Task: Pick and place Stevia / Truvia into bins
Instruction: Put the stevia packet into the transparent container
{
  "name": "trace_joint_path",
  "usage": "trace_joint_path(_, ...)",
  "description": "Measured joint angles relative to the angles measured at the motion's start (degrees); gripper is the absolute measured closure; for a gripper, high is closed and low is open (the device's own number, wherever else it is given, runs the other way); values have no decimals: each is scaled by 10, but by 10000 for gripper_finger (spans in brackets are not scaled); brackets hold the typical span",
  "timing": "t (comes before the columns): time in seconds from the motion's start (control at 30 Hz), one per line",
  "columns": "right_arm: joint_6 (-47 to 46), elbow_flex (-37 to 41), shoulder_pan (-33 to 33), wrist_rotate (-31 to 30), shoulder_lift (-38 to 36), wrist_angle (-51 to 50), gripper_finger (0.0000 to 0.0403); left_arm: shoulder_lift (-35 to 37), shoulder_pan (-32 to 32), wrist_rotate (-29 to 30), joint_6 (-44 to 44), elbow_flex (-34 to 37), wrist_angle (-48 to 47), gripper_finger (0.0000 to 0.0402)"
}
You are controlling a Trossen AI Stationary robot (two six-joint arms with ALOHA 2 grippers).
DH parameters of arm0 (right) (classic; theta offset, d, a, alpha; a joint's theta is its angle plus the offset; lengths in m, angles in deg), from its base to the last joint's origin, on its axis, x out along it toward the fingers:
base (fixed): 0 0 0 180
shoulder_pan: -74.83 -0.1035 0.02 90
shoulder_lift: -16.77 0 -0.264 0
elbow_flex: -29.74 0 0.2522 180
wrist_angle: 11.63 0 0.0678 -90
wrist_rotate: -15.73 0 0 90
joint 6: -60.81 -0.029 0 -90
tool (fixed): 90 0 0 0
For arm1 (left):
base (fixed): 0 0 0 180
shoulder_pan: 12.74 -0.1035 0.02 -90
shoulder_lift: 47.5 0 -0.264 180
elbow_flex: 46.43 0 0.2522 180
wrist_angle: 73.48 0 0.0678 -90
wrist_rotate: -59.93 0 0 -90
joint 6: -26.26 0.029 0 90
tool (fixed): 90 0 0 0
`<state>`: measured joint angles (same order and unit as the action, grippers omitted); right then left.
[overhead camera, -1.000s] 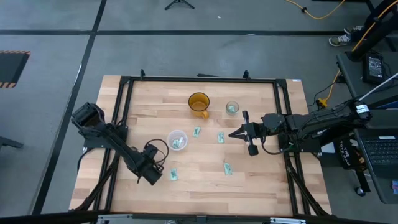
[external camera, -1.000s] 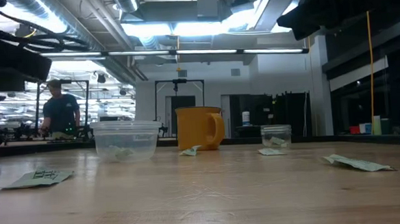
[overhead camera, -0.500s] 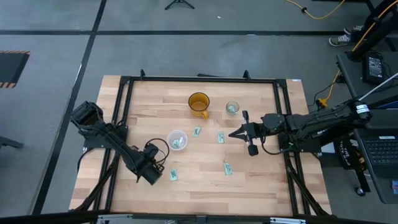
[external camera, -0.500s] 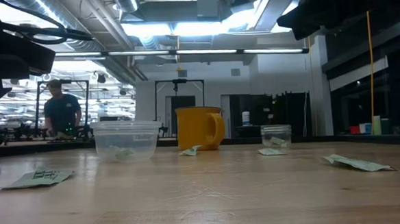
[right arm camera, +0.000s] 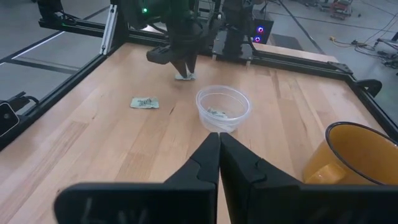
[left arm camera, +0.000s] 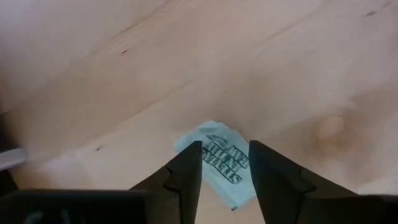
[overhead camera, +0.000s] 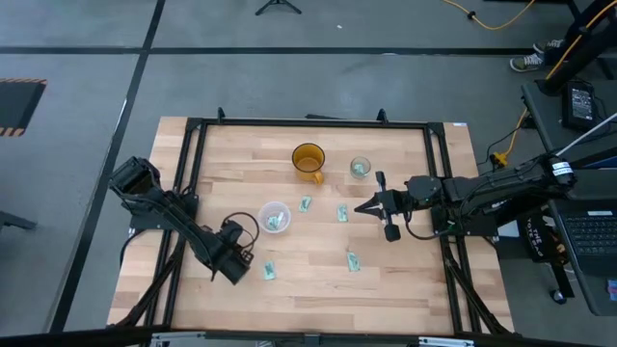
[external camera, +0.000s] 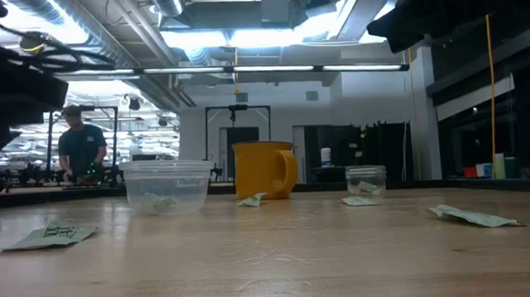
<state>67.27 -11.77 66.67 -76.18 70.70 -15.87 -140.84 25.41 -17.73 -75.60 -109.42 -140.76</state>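
A wooden table (overhead camera: 405, 280) seen from above, with two dark robot arms reaching in from either side. Near the front edge, the left gripper (left arm camera: 225, 163) hangs low over a pale green and white sweetener packet (left arm camera: 221, 162), its fingers (left arm camera: 185, 177) a narrow gap apart with the packet showing between them; whether they touch the paper cannot be told. From above, this gripper (overhead camera: 253, 267) sits just beside that packet (overhead camera: 270, 272). A second packet (overhead camera: 354, 259) lies flat farther right, also toward the front.

In the middle of the table stands the wider whitish cup (overhead camera: 275, 217), with something pale green inside. Two more packets (overhead camera: 306, 203) lie apart, just past it, one (overhead camera: 342, 213) close to the right gripper (overhead camera: 359, 206), whose fingers (right arm camera: 208, 152) are pressed together with nothing between them. This gripper is raised above the table, on the right side.

Toward the back stand an amber-orange handled cup (overhead camera: 308, 160) and, to its right, the narrower glassy cup (overhead camera: 360, 168), holding a packet. Beyond the table, in the room, a person (external camera: 81, 145) stands at a bench.
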Motion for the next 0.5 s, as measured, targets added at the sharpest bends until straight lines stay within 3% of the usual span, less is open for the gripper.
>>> trace_joint_path(0.23,0,0,0,0,0,0,387,6,0,-17,-12,52,72,283)
trace_joint_path(0.5,0,0,0,0,0,0,387,6,-1,-33,4,48,74,388)
